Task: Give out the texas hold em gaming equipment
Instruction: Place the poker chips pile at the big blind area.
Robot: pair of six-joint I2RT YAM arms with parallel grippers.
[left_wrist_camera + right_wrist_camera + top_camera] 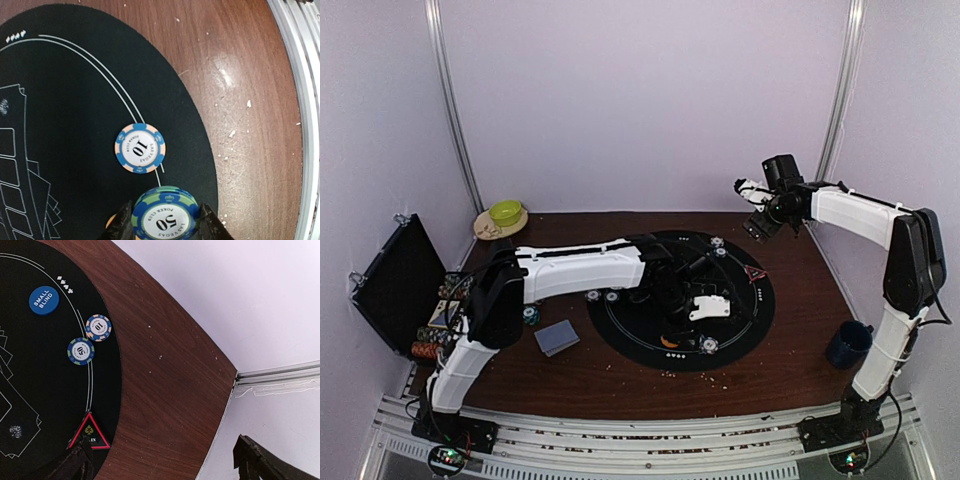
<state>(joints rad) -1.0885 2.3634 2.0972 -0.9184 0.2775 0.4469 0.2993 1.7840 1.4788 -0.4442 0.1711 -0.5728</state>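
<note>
My left pincer (165, 228) is clamped on a green 50 chip (167, 210) over the edge of the black mat (65, 125), near the blue 10 chip (140, 148); I'd judge I'm placing it, so next lower and release; right pincer (165, 465) hangs apart

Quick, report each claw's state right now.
Left claw: closed on the green 50 chip.
Right claw: open, holding nothing.

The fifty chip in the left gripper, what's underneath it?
Black mat and an orange edge peeking out left. The fifty chip covers the rest of it.
</note>
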